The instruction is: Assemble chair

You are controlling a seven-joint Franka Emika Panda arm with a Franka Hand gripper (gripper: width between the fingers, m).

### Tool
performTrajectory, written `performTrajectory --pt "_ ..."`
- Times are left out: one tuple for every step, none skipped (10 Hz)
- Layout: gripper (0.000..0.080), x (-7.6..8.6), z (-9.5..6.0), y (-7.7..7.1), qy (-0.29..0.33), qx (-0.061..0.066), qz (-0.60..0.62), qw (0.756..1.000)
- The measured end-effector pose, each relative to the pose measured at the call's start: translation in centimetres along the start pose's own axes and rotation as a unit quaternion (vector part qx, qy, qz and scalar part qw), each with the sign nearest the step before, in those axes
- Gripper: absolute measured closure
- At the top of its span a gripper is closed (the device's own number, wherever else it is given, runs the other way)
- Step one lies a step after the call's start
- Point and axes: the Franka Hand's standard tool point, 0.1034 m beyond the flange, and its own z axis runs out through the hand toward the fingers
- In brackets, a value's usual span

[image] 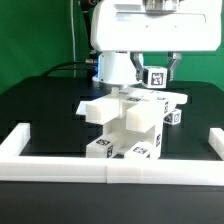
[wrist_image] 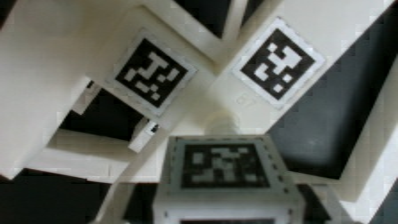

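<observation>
At the exterior view's left, the low white plastic border wall (image: 20, 140) edges the black table top (image: 45, 100). In the middle stands the chair (image: 122, 120), so far a cluster of chunky white plastic blocks and slabs that look joined into 1 body. A flat white slab (image: 95, 108) juts from it toward the exterior view's left, and 2 black-and-white tags show low on its front.

Just right of centre and above this body, the big white two-finger robot gripper (image: 157, 78) hangs with its jaws pinching a small white cube-like plastic nut (image: 157, 76) by 2 opposite sides, clear of the table. In the wrist view the nut (wrist_image: 221, 165) sits between the fingers, its tag facing the camera, with tagged chair surfaces close beneath it.

Further right, a small tagged white block (image: 173, 117) sits at the cluster's edge; I cannot tell whether it is attached or only touching.

My judgement is that the main body is largely together and the work is past its middle. The held nut is not yet seated, and it probably needs lining up with its socket. Whether the legs are already fitted is hidden.
</observation>
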Motion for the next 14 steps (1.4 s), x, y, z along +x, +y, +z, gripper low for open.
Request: performTrajectory --pt "0.0525 -0.1 0.1 0.0 -0.001 0.0 0.0 1.0" --pt "0.0525 -0.1 0.3 0.0 -0.001 -0.001 0.0 1.0" --pt "0.0525 -0.2 0.5 -0.1 0.0 -0.002 0.001 1.0" --pt "0.0525 -0.4 0.8 -0.3 -0.002 -0.003 0.003 1.0" --pt "0.0525 -0.5 1.0 -0.4 -0.004 -0.003 0.003 1.0" --pt "0.0525 -0.6 1.1 -0.5 -0.005 -0.003 0.002 1.0" --pt "0.0525 -0.6 1.3 -0.5 -0.006 -0.003 0.002 1.0" --pt "0.0525 -0.7 1.3 -0.5 -0.007 -0.003 0.002 1.0" --pt "0.0525 -0.8 1.4 -0.5 -0.008 -0.003 0.002 1.0" --pt "0.0525 -0.9 1.5 -0.5 -0.009 -0.003 0.002 1.0" --pt "0.0525 -0.9 1.5 -0.5 -0.009 -0.003 0.002 1.0" --pt "0.0525 -0.9 1.5 -0.4 -0.008 -0.004 0.002 1.0" --pt "0.0525 -0.8 1.5 -0.4 -0.006 -0.005 0.003 1.0" --pt "0.0525 -0.8 1.6 -0.3 -0.006 -0.005 0.003 1.0"
